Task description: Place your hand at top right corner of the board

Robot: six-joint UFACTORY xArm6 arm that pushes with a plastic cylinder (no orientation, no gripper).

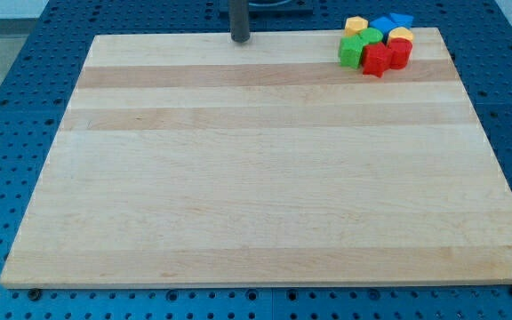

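While the rod stands at the view's top edge of the board, its lower end, my tip, is seen resting just inside that edge, a little to the view's left of the board's middle. This end effector is a plain rod with no jaws, so nothing can be reported as apart, together or clamped; no block is touched by it.

The task's target, the board's top right corner, lies to the view's right of my tip and at almost the same height in the view, but the coming move is judged to go to the view's right and also down the view, around the blocks. No long axis matters here, since a corner rather than an elongated thing is sought, and only one arm is present.

Between my tip and that corner, well apart from the tip, a tight cluster of blocks is packed against the corner: a yellow block, a green block and a second green block nearest the tip, then a red block, another red block, a yellow block behind them, and blue blocks at the far edge. Their exact shapes cannot be made out. A straight slide is judged likely to push into this cluster.

No containers are seen on the bench.
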